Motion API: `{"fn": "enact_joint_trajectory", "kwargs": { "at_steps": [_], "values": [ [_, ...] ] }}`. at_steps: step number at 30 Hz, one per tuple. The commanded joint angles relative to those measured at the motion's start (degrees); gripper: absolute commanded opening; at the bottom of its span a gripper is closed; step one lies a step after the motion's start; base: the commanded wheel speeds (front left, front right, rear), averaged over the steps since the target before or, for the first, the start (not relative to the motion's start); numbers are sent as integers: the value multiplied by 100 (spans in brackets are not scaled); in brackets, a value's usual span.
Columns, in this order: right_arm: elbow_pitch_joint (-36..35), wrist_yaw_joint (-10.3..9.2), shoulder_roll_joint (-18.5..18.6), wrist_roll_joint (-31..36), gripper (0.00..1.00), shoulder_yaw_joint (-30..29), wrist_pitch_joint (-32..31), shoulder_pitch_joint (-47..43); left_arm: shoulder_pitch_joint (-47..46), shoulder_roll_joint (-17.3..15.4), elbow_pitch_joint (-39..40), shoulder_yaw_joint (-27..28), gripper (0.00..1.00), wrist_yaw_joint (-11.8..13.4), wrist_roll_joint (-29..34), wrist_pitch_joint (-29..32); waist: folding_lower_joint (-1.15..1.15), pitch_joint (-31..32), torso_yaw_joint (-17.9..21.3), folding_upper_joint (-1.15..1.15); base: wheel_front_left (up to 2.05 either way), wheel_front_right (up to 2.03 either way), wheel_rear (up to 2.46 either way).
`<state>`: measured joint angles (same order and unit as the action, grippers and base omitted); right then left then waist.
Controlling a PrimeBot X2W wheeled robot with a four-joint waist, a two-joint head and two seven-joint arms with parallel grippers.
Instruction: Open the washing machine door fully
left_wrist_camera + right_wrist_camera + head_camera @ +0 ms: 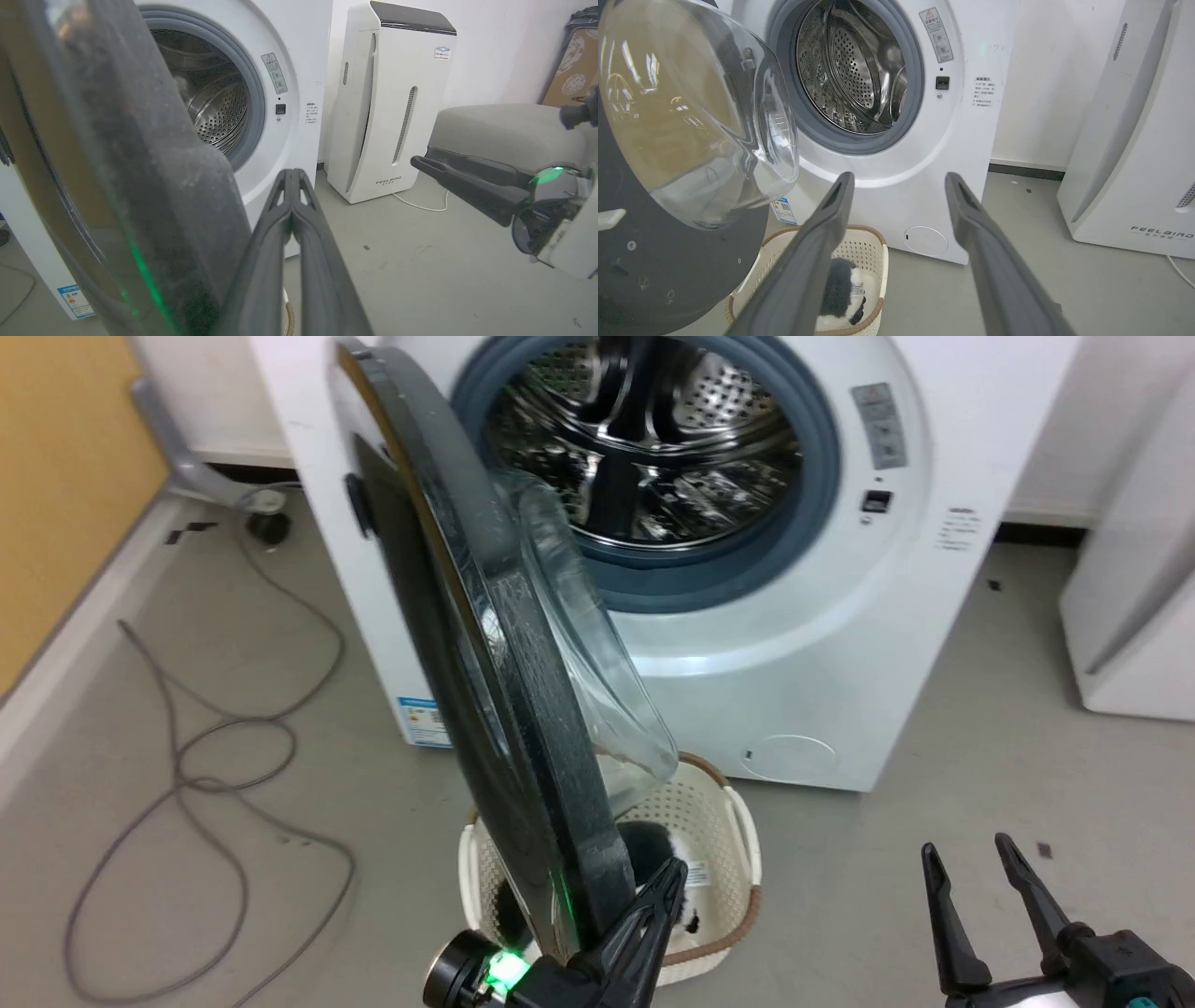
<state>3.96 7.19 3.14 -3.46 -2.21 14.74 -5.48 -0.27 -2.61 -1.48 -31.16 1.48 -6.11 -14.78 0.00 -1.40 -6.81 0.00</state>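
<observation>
Nearest the head camera, at the bottom edge: left hand (pixel 674 873), its two long dark fingers pressed together into one blade with nothing between them. The blade lies along the inner side of the large round glossy black washing machine door (pixel 504 709) at its lower rim. It looks to be touching, though I cannot confirm contact. Right hand (pixel 964 847) hangs well apart to the right, fingers spread and holding nothing.

Just beyond, on the grey floor (pixel 934 775) under the door's bulging glass bowl: white perforated plastic basket with brown rim (pixel 724 821), a black-and-white soft item inside.

Door stands roughly square to the front of the big white front-loading washing machine (pixel 822 644), hinged at the machine's left and edge-on to the head camera. Perforated steel drum (pixel 644 439) and grey rubber ring are exposed. Judgement: about half its swing remains.

Step in hand, as I read it: push the door outward with the closed fingers.
- Bear on the black rim, not the glass.
- Follow the arc around the hinge rather than a straight line, or the blade may slip off the edge.
- Press far from the hinge for leverage.
- Ease off near the stop.
- Mind the basket below and the loose grey cable (pixel 187 775) on the floor to the left.

Farthest: tall white slotted appliance (pixel 392 116) by the wall.
</observation>
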Motion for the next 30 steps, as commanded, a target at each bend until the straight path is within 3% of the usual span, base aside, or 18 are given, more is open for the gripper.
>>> {"fn": "enact_joint_trajectory", "kwargs": {
  "at_steps": [1,18,23,30],
  "values": [
    [18,30,-26,5,100,11,26,-40,67,-64,-8,112,0,10,28,-22,0,33,-107,0,0,0,0],
    [68,30,-26,-67,100,106,26,-143,715,-316,487,682,0,236,105,-22,0,137,-964,0,0,0,0],
    [45,30,-26,-71,100,75,26,-184,929,-358,642,1176,0,501,-8,-22,0,111,-1206,0,0,0,0],
    [26,30,-26,-39,100,40,26,-145,971,-480,643,1851,0,616,-231,-22,0,-12,-1400,0,0,0,0]
  ]
}}
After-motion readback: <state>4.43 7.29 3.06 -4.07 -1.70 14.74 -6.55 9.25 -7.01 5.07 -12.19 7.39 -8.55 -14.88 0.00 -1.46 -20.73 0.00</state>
